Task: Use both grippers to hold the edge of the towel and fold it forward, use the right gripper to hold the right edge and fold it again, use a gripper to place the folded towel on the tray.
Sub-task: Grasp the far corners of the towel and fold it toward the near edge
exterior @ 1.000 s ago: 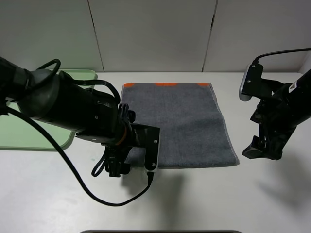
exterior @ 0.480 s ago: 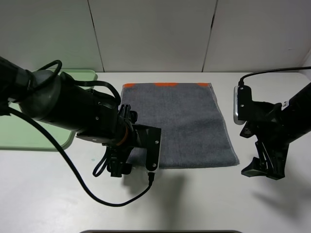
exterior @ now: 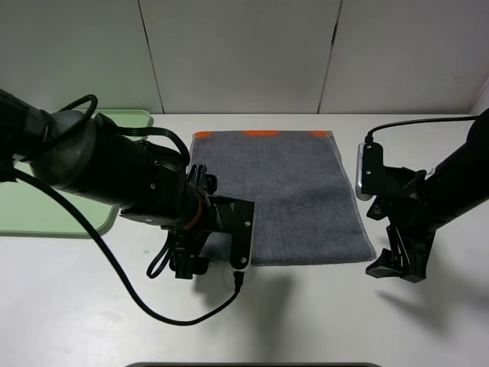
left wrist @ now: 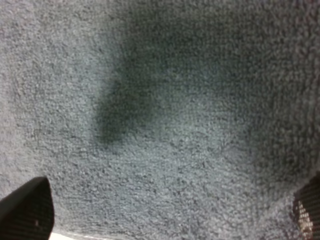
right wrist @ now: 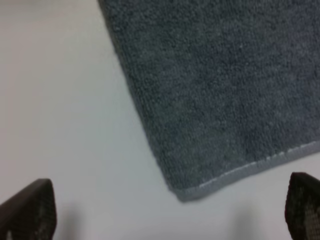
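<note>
Towel (exterior: 283, 191) seemed soft, limp; left gripper (left wrist: 165, 212) and right gripper (right wrist: 165, 205) gaped empty over its hem corners, best pinched there.

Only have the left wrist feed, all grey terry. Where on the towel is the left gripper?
Observer: High camera puts the left gripper at the near-left corner of the dark grey terry towel.
Operator: Right side?
Observer: Right gripper is open, just off the near-right corner, nothing gripped.
Operator: Tray?
Observer: Light green plastic tray lies left of the towel, apart from it.
</note>
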`<action>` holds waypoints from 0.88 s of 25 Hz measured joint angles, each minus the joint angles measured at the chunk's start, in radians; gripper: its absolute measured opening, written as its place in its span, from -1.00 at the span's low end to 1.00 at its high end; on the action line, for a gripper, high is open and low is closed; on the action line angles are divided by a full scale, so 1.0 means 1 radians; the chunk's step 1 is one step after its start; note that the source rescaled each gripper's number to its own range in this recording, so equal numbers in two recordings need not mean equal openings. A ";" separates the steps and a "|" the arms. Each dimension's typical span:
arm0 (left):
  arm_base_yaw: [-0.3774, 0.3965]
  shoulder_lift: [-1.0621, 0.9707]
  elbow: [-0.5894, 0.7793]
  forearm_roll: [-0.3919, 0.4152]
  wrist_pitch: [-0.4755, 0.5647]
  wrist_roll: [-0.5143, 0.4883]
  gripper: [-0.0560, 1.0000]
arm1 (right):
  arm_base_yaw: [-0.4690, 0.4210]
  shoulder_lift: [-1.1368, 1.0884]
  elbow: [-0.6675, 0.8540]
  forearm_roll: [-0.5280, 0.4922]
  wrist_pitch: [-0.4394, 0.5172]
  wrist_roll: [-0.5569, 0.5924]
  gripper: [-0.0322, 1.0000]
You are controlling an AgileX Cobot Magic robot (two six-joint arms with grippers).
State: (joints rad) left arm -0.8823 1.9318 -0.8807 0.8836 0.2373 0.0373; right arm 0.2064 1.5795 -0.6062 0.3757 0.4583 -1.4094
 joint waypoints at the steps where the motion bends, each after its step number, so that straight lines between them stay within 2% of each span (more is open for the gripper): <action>1: 0.000 0.000 0.000 0.000 -0.001 0.000 0.95 | 0.000 0.011 0.000 0.005 -0.007 -0.004 1.00; 6: 0.000 0.000 0.000 0.000 -0.002 0.000 0.95 | 0.000 0.067 0.000 0.044 -0.068 -0.019 1.00; 13: 0.000 0.000 0.000 0.000 -0.002 0.000 0.95 | 0.000 0.142 -0.001 0.140 -0.122 -0.114 1.00; 18: 0.000 0.000 0.000 0.000 -0.002 0.000 0.95 | 0.000 0.199 -0.001 0.168 -0.156 -0.143 1.00; 22: 0.000 0.000 0.000 0.000 -0.004 0.000 0.94 | 0.000 0.207 -0.001 0.177 -0.154 -0.143 0.90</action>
State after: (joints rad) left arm -0.8823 1.9319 -0.8807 0.8836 0.2330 0.0373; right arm 0.2064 1.7863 -0.6071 0.5531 0.3046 -1.5520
